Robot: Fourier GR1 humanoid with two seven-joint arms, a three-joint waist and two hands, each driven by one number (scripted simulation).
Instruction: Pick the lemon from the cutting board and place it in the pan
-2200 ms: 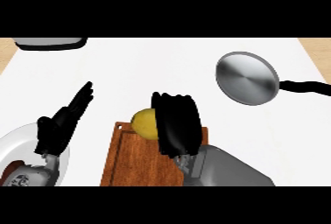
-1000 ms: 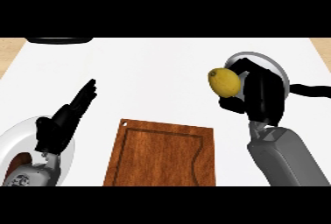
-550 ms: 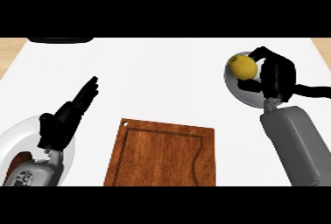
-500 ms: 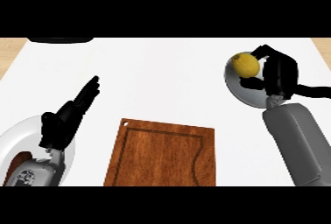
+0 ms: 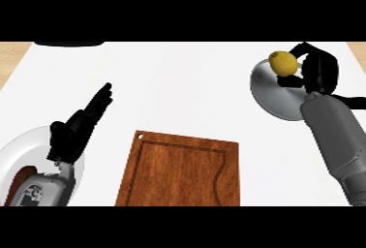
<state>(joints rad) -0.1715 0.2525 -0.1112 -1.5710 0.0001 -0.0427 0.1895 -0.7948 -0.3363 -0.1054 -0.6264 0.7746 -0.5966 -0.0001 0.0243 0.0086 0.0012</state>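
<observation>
- The black right hand (image 5: 319, 68), in the upper right of the frame, has its fingers curled round the yellow oval lemon (image 5: 283, 63) and holds it at the hand's left side. Its grey forearm (image 5: 334, 140) runs down to the lower right.
- The lemon hangs over the upper rim of the round grey metal pan (image 5: 275, 99), probably so that it can be released inside. From this steep view I cannot tell whether it touches the pan.
- The pan's black handle (image 5: 355, 101) points right, mostly hidden by the forearm and cut off at the frame's edge.
- The brown wooden cutting board (image 5: 182, 174), lower centre, has no lemon on it, and its near end is cut off.
- The black left hand (image 5: 79, 128), at the left, rests open with straight fingers, seemingly kept out of the way. It partly covers a round white plate (image 5: 18, 152).
- A dark shape (image 5: 68, 44) at the upper left is cut off and cannot be identified.
</observation>
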